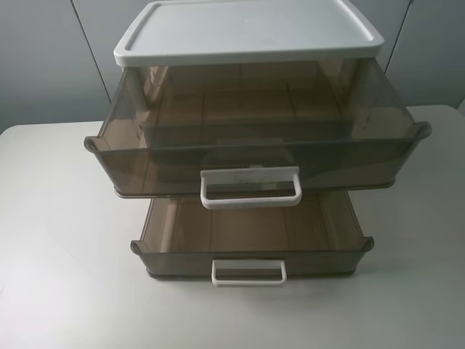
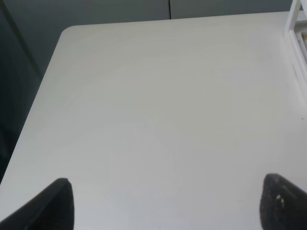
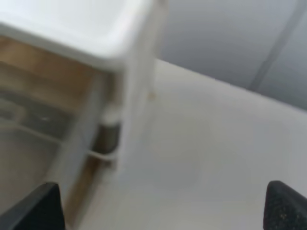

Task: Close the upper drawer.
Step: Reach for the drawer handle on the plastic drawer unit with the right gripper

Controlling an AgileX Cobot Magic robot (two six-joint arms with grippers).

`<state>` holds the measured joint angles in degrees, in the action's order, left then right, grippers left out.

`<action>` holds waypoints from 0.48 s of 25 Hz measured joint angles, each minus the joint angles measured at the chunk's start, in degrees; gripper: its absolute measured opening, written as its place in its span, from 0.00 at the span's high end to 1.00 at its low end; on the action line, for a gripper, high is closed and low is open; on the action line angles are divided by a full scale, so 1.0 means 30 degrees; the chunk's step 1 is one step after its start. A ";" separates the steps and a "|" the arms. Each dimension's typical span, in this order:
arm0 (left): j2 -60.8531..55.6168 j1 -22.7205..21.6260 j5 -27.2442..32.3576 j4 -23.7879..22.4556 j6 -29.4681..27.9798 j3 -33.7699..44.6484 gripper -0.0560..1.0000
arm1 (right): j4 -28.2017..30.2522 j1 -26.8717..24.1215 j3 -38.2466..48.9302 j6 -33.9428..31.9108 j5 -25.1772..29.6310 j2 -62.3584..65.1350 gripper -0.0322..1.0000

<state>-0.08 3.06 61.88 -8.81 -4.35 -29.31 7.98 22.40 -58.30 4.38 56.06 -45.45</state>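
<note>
The upper drawer (image 1: 254, 156) is a smoky brown translucent drawer with a wide white loop handle (image 1: 251, 187). It stands pulled far out from under the cabinet's white top (image 1: 247, 33). No gripper shows in the exterior high view. My left gripper (image 2: 165, 206) is open and empty over the bare table, with a white corner of the cabinet (image 2: 297, 33) at the frame's edge. My right gripper (image 3: 163, 208) is open and empty beside the cabinet's side. That view is blurred and shows the white top (image 3: 72, 28) and brown drawer plastic (image 3: 33, 96) under it.
A shallower brown drawer (image 1: 251, 240) with a slimmer white handle (image 1: 248, 272) is also pulled out below the upper one. The cabinet stands on a white table (image 1: 58, 240) with rounded corners. A grey wall is behind.
</note>
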 joint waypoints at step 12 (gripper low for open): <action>0.0000 0.0000 0.0000 0.0000 0.0000 0.0000 0.24 | -0.2660 1.1329 -0.2212 0.2629 0.0221 -0.4918 0.36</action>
<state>-0.08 3.06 61.88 -8.81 -4.35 -29.31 0.00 56.39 -64.93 12.27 56.72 -60.20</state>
